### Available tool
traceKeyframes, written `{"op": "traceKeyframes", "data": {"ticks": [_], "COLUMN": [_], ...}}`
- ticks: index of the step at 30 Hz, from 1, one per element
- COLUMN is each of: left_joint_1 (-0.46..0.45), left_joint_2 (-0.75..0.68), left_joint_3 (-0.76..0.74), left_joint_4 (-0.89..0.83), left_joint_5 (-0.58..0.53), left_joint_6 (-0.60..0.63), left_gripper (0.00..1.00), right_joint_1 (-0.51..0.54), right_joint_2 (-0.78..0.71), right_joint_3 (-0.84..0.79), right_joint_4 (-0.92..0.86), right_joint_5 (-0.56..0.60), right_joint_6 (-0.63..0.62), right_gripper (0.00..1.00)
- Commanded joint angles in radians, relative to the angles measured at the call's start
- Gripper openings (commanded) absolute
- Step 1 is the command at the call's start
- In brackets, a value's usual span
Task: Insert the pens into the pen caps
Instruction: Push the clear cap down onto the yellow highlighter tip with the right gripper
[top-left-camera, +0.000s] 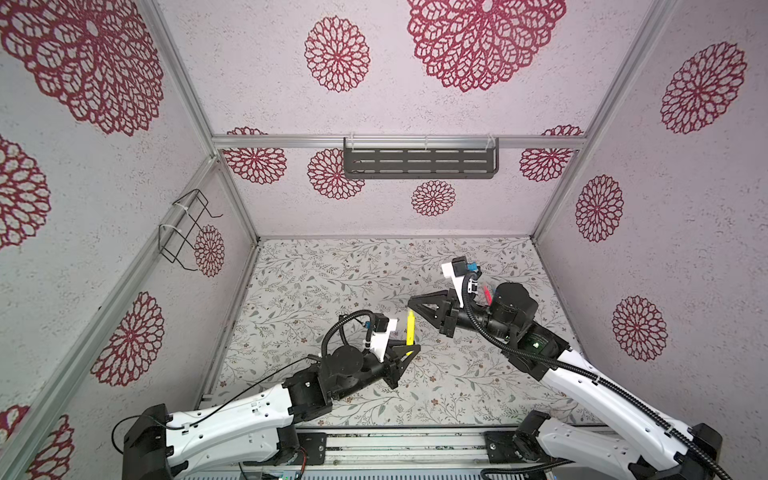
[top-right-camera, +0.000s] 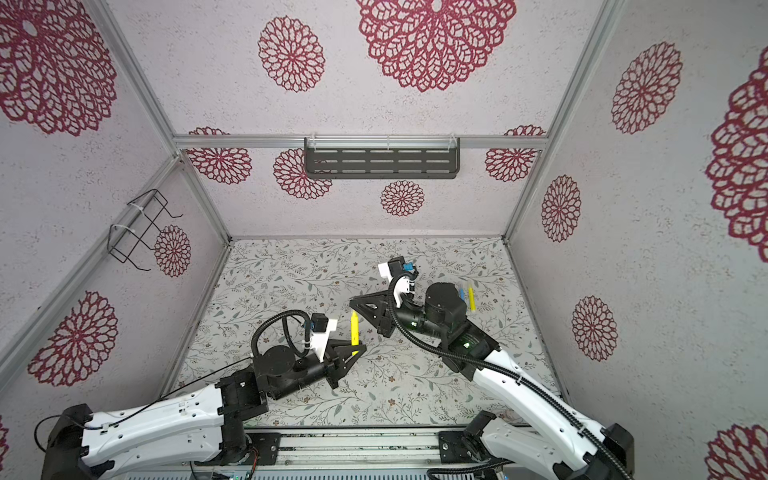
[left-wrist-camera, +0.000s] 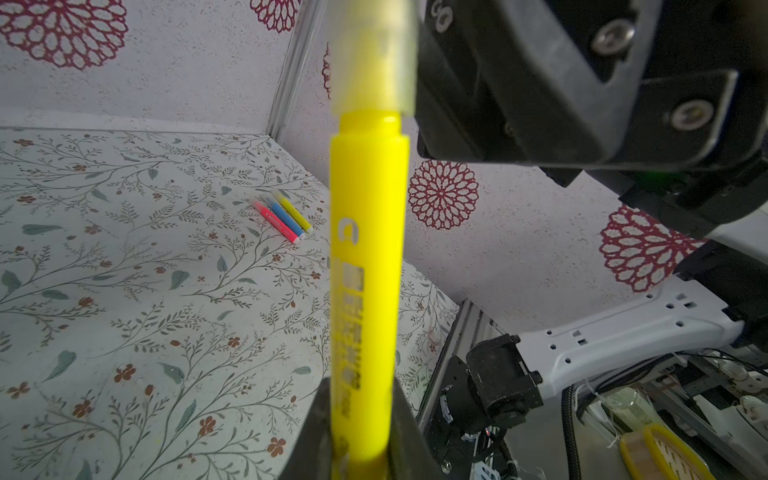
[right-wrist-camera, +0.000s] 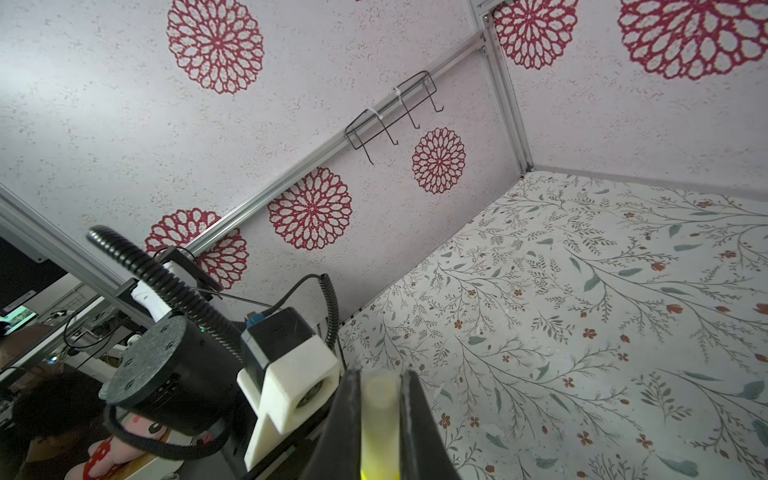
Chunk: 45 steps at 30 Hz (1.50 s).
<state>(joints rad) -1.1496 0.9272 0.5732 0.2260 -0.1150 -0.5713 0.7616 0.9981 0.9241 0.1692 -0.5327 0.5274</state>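
The yellow pen (left-wrist-camera: 368, 257) carries the only large print. A pale letter, C or G, stands on the barrel below the cap (left-wrist-camera: 374, 54). A line of pale characters follows along the barrel, too blurred to read. The red pen (left-wrist-camera: 276, 222) bears small dark print, unreadable; in a top view this pen (top-left-camera: 487, 293) lies toward 2 o'clock from the middle of the table (top-left-camera: 316, 291). A black mount (left-wrist-camera: 478, 83) beside the cap shows two raised characters, GO or 60.

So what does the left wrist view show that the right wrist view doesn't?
Only the left wrist: the barrel of the yellow pen in the left gripper, and three spare pens lying on the floral table. Only the right wrist: the wire hook rack on the wall. Both: the translucent cap pinched by the right gripper, and the table.
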Motion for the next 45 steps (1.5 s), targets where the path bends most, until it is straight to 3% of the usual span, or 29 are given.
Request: {"op": "traceKeyframes", "data": {"ticks": [1,15,18,20,21,25,30,36,45], "left_joint_1": [-0.007,-0.007,-0.008,-0.010,-0.010,-0.013,-0.019,-0.024,-0.045], "left_joint_2": [-0.034,-0.071,-0.064,-0.053,-0.047,-0.033,-0.037,-0.039,0.005], "left_joint_3": [0.006,0.016,0.019,0.024,0.026,0.030,0.023,0.022,0.041], "left_joint_4": [0.090,0.087,0.080,0.069,0.066,0.050,0.036,0.013,-0.004], "left_joint_5": [0.014,0.022,0.019,0.013,0.014,0.006,-0.019,-0.041,-0.054], "left_joint_6": [0.024,0.040,0.041,0.042,0.042,0.042,0.043,0.051,0.056], "left_gripper": [0.00,0.00,0.00,0.00,0.00,0.00,0.00,0.00,0.00], "right_joint_1": [0.019,0.045,0.046,0.047,0.046,0.046,0.047,0.046,0.046], "right_joint_2": [-0.017,-0.027,-0.040,-0.054,-0.060,-0.092,-0.135,-0.155,-0.098], "right_joint_3": [-0.004,-0.019,-0.017,-0.017,-0.018,-0.042,-0.072,-0.066,0.084], "right_joint_4": [-0.005,-0.030,-0.041,-0.055,-0.060,-0.042,-0.054,-0.081,-0.193], "right_joint_5": [-0.105,-0.146,-0.127,-0.103,-0.093,-0.068,-0.024,0.002,0.075], "right_joint_6": [0.007,-0.020,-0.024,-0.035,-0.038,-0.032,-0.036,-0.040,-0.108], "right_gripper": [0.03,0.09,0.25,0.52,0.59,0.71,0.76,0.76,0.74]}}
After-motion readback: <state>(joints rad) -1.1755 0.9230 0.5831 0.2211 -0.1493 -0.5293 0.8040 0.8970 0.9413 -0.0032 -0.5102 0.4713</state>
